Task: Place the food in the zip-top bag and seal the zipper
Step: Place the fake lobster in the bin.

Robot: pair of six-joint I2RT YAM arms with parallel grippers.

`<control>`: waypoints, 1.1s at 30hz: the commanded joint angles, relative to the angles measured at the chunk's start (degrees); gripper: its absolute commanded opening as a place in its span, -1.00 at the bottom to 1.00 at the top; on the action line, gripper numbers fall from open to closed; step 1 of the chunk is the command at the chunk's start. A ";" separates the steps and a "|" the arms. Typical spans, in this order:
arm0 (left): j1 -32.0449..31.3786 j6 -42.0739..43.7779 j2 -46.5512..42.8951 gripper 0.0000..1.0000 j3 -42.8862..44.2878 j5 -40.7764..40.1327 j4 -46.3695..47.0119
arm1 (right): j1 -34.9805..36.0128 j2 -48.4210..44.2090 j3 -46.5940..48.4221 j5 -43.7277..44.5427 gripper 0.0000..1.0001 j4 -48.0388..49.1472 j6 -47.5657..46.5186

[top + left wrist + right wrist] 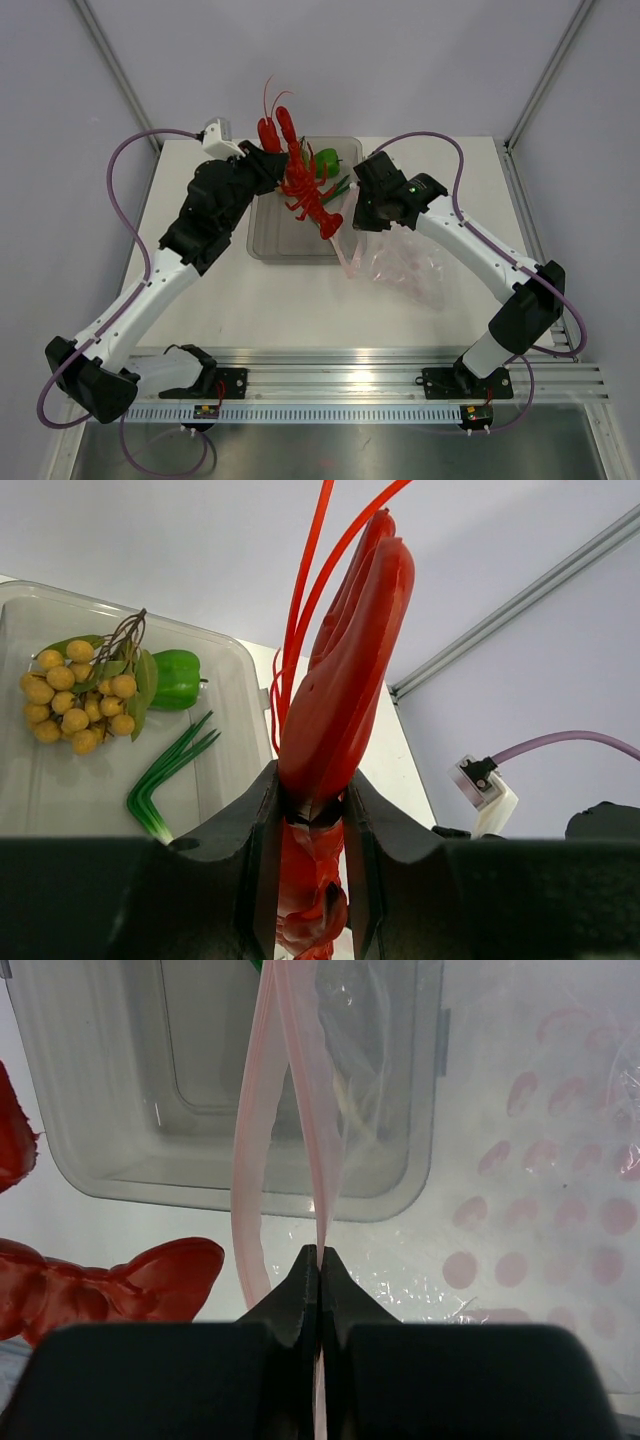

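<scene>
Lobster transfer is the step in hand. Your left gripper (310,800) is closed narrow on the red lobster (305,185) just behind the claws. In the left wrist view, the claws and feelers stand beyond the fingers and the body hangs below them.

Your right gripper (318,1260) is fully closed on the zipper (255,1160), pinching one point of the pink strip. It holds that edge of the zip-top bag (410,265) raised off the table beside the tray (262,245). The rest of the bag trails away on the table toward the right arm's side.

Note the governing relation. In the top view the lobster's long axis runs diagonally, from the claws at the left gripper down to the tail. The tail end lies just beside the raised zipper, so the bag mouth is on the tail's right-hand side. The left arm carries the load and the right arm only presents the opening.

In the right wrist view the two strips part only into a slim loop beyond the pinch, so judge the mouth as narrow. The lobster will probably need to enter tail first, along its own axis.

The green bell pepper (178,677), the cluster of yellow balls (75,695) and the green stalks (165,780) lie in the tray, not yet bagged.
</scene>
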 commanded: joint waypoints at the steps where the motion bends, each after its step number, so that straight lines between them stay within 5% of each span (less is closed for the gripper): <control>1: 0.15 2.28 -1.02 -1.00 2.50 0.20 2.02 | -0.27 -1.83 -0.43 0.18 -1.00 2.13 0.99; 11: 7.09 6.59 6.88 -1.00 18.05 22.32 -14.23 | -0.18 -3.85 -2.10 1.06 -1.00 2.22 0.99; 20: 8.67 10.10 12.16 -1.00 25.26 36.39 -19.07 | -0.18 -4.99 -2.81 1.24 -1.00 2.04 0.90; 28: 12.18 17.49 23.74 -1.00 36.95 37.03 -35.84 | -0.18 -5.96 -3.77 1.59 -1.00 2.48 0.90; 33: 16.05 20.65 38.15 -1.00 41.34 43.00 -38.42 | -0.18 -6.40 -4.12 1.59 -1.00 2.31 0.81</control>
